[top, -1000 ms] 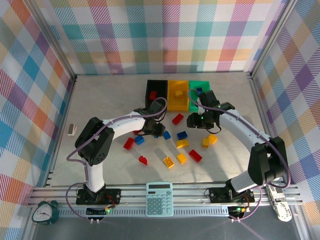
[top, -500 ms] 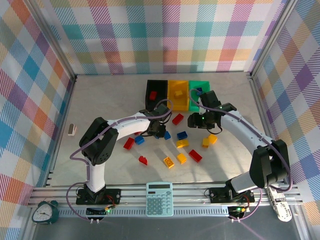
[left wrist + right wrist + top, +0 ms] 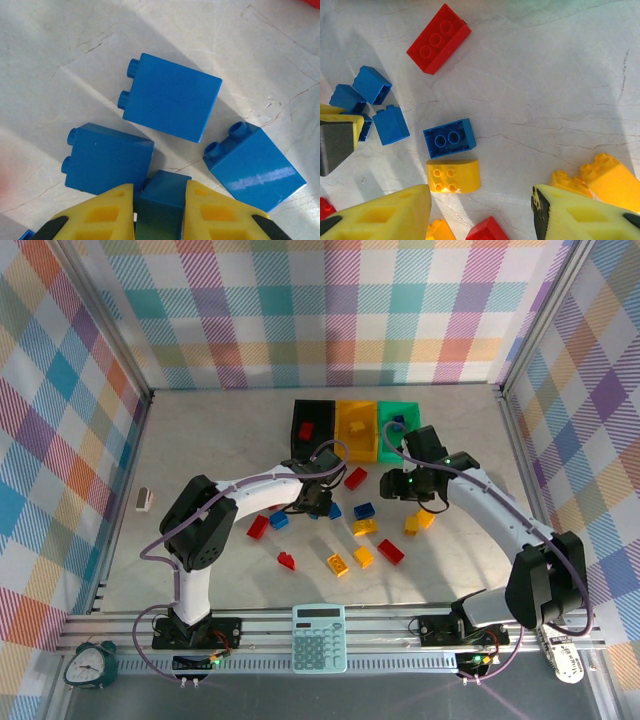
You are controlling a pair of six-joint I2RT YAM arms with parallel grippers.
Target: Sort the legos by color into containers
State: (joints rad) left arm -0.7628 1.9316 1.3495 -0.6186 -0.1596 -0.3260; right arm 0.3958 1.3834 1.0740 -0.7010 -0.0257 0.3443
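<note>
My left gripper (image 3: 160, 189) is shut on a small blue lego (image 3: 162, 197) resting on the table, with three more blue legos (image 3: 172, 97) lying close around it. From above, the left gripper (image 3: 318, 502) sits just below the black container (image 3: 296, 430). The yellow container (image 3: 341, 443) and the green container (image 3: 400, 406) stand to its right. My right gripper (image 3: 480, 192) hangs open above bare table, near a yellow lego (image 3: 452, 176) and a blue lego (image 3: 449, 138). Seen from the top, the right gripper (image 3: 405, 485) is in front of the green container. Red, yellow and blue legos (image 3: 363, 557) lie scattered mid-table.
A red lego (image 3: 306, 429) lies in the black container and a blue one (image 3: 397, 422) in the green. A teal calculator (image 3: 319, 637) rests on the front rail, a small clock (image 3: 85, 663) at the front left. A small white object (image 3: 143, 500) lies by the left wall.
The left gripper's jaws have closed on the small blue lego. The right arm has drifted slightly to the right, its jaws unchanged.
</note>
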